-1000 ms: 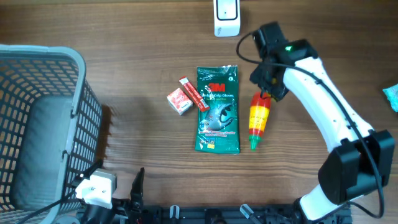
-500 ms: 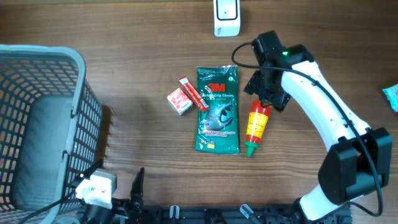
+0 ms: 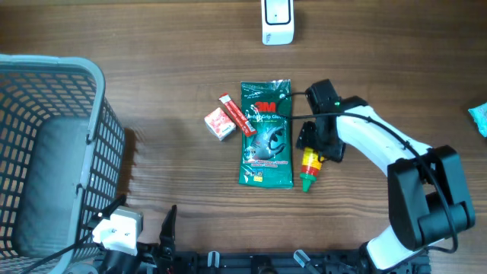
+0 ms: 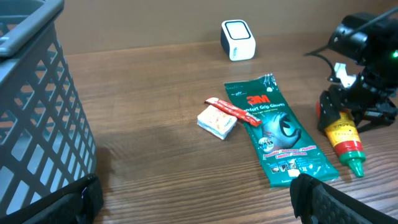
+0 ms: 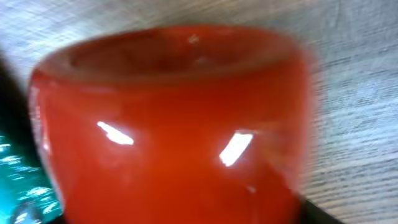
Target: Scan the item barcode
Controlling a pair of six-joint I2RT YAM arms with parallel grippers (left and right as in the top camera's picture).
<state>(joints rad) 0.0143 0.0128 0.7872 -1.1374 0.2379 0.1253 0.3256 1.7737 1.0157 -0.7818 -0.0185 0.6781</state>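
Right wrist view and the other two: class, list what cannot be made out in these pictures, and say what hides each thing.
1. Squeeze bottle: right wrist view, its red base fills the frame, blurred; no barcode shows.
2. Right tool: overhead, its own wrist covers the fingers; grip on the bottle unclear.
3. 3M gloves pack: overhead, small print too small to read.
4. Teal item: overhead, cut off by the right edge.

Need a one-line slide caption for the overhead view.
Right hand over the base of the bottle, beside the green glove packet.
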